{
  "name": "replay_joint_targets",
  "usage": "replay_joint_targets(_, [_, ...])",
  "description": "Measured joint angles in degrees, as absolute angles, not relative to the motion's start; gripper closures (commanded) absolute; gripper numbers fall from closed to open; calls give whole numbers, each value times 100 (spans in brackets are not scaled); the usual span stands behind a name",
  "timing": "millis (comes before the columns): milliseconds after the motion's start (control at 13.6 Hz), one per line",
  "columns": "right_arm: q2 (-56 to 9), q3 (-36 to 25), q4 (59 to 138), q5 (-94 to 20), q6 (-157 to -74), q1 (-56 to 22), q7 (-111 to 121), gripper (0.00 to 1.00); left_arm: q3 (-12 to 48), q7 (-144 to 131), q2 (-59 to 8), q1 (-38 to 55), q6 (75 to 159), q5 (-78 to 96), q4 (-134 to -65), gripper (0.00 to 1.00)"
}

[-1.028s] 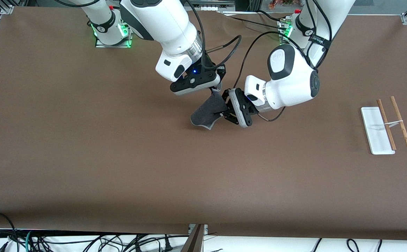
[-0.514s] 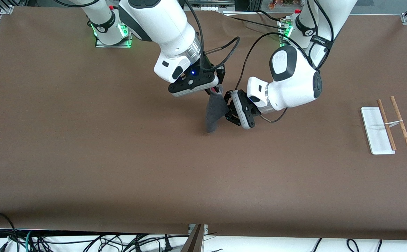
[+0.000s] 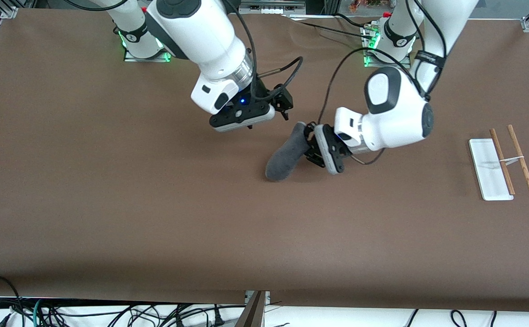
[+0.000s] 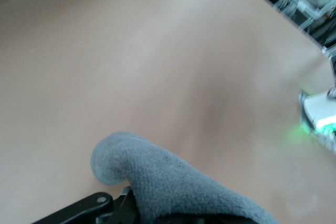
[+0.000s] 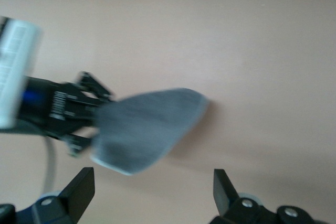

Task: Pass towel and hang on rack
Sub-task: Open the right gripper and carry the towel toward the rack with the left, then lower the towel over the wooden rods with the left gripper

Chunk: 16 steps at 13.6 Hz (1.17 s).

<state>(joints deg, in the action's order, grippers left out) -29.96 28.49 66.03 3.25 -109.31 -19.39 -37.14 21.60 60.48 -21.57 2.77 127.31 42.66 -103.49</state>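
Small soft dark grey towel (image 3: 286,153) w/ lighter stitched edge: pinched at one end in left gripper (image 3: 311,146), jaws pressed tight on the cloth, rest drooping free over the brown counter (image 3: 155,218) near mid-counter. Gripped by the end prob. so the loose length can drape over the rods. Same towel in left wrist view (image 4: 173,182), bunched close at the jaws; in right wrist view (image 5: 147,127) hanging out from the left gripper (image 5: 89,116).

Right gripper (image 3: 279,103): jaws spread wide, nothing between them, up over the counter just beside the towel's held end, not touching it. Both fingertips (image 5: 79,184) visible apart in its own wrist view, towel clear of them. Reads as handover done: towel w/ left arm only, since the rack sits at that arm's end of the counter.

Rack (image 3: 501,163): flat white rectangular base w/ two thin parallel light-brown wooden rods joined by small crosspiece, on counter toward the left arm's end, well apart from the towel. Nothing on it yet.

Remaining, by judgement: carry towel to rack, lay over rods. Risk: limp cloth snagging or sliding off thin rods.
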Motion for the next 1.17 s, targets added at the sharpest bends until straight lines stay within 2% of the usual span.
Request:
replay_joint_targets(294, [-2892,2820,6536,328,-10282,-1173,-2605,0,2036,6092,-2151,-148,11846,2897,-10162,100])
replay_joint_targets(661, [-2818,2667,6493,661,-9537,-373,-1534,0,1874,6118,-2116,-1168,10215,864,-9288,100])
replay_joint_targets(881, [-2498,2000,6483,668,-9253,-123,-800,0,1858,6358,-2108,-1884,9767,-56,-9022,100])
replay_joint_targets(1174, [-2150,1207,6578,666,-8716,210,397,0,1797,7043,-2145,-2923,9740,-742,-8932,100])
